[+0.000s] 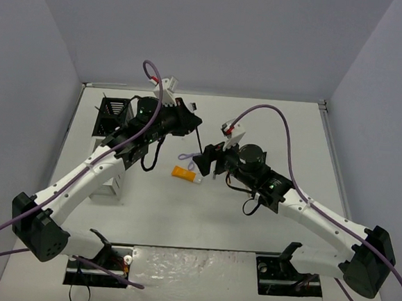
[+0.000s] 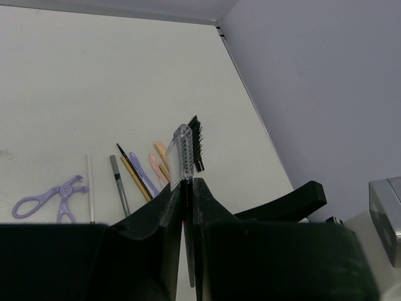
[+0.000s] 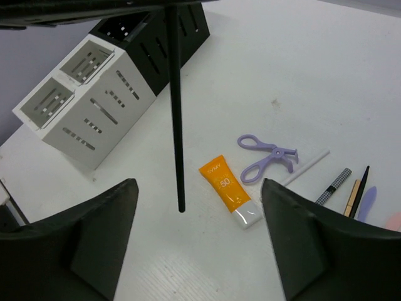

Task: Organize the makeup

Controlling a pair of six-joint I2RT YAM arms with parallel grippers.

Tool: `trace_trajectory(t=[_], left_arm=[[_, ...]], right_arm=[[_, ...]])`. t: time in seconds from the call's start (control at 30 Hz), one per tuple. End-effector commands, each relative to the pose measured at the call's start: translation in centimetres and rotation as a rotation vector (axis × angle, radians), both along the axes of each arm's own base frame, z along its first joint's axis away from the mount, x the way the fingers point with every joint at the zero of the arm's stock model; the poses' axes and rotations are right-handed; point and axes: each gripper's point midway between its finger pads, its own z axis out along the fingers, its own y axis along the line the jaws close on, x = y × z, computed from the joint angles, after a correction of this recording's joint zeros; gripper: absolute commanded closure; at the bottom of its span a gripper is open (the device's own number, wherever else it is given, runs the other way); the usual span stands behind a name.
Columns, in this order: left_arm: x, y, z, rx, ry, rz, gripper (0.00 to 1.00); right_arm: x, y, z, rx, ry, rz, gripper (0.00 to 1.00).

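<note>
Holding: left claw (image 2: pixel 190 185) pinched shut on black brush (image 2: pixel 196 141)
Idling: right claw (image 3: pixel 200 251) wide, empty
Tip: lower brush upright, handle-first, into rack (image 3: pixel 94 106) slot

2 arms recorded. Left arm (image 1: pixel 88 173) and right arm (image 1: pixel 321 219): white link shells dotted with small dark marks, black joint housings, black angular base blocks (image 1: pixel 38 230). 1 purple cable (image 1: pixel 267 106) is routed along each arm. Right gripper (image 3: pixel 199 188) fingers (image 3: pixel 100 238): broad, matte black.
</note>
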Motion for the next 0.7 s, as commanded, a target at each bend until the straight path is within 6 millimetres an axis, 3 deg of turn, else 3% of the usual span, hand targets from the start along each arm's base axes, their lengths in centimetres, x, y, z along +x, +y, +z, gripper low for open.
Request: trace_trajectory(t=[0.0, 0.13, 0.27, 0.43, 0.53, 0.67], left_arm=[[2.0, 2.0, 5.0, 0.01, -0.145, 0.082, 0.98], [5.9, 7.4, 5.5, 0.095, -0.181, 0.245, 0.98], [10.3, 14.6, 6.6, 0.235, -0.266, 0.47, 0.98], [14.9, 21.8, 7.5, 0.311, -0.343, 0.651, 0.98], [16.9, 24.6, 7.1, 0.337, -0.357, 0.702, 0.98], [20.1, 28.4, 4.9, 0.34, -0.345, 0.767, 0.98]], right_arm=[[1.9, -1.0, 3.0, 0.009, -0.072, -0.113, 0.16], [2.6, -2.6, 2.6, -0.044, -0.076, -0.179, 0.08], [2.9, -4.0, 1.4, -0.089, -0.06, -0.221, 0.06], [2.7, -5.1, -0.1, -0.124, -0.037, -0.235, 0.05], [2.7, -5.8, -0.8, -0.144, -0.026, -0.244, 0.05], [2.8, -6.8, -1.3, -0.165, -0.019, -0.256, 0.04]])
